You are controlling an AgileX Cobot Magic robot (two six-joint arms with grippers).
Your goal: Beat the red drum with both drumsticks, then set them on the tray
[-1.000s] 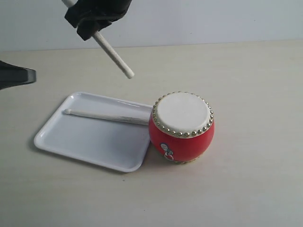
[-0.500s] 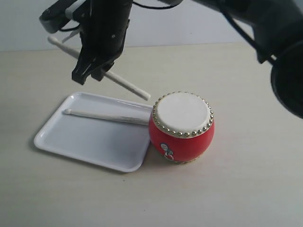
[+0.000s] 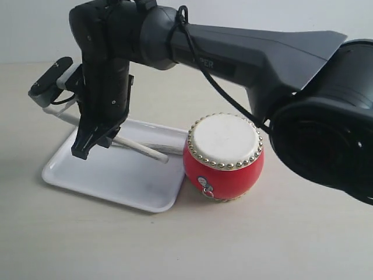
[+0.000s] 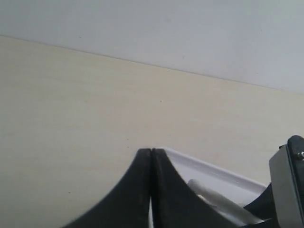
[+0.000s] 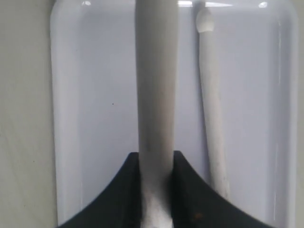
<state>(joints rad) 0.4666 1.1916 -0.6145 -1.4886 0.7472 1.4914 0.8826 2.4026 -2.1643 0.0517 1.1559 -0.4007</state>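
Pale beige tabletop (image 3: 303, 245), matte, faint wood grain. Plain off-white wall (image 3: 245, 11) directly behind, bare, joined to the tabletop along a straight seam (same seam in left wrist view). Soft, even light; weak diffuse shadows on the surface.

red drum (image 3: 224, 169), cream skin ringed by gold studs, stands upright just beside the white tray (image 3: 111, 175). second drumstick (image 5: 212, 109) lies flat in the tray; held drumstick (image 3: 145, 151) slants low over it.
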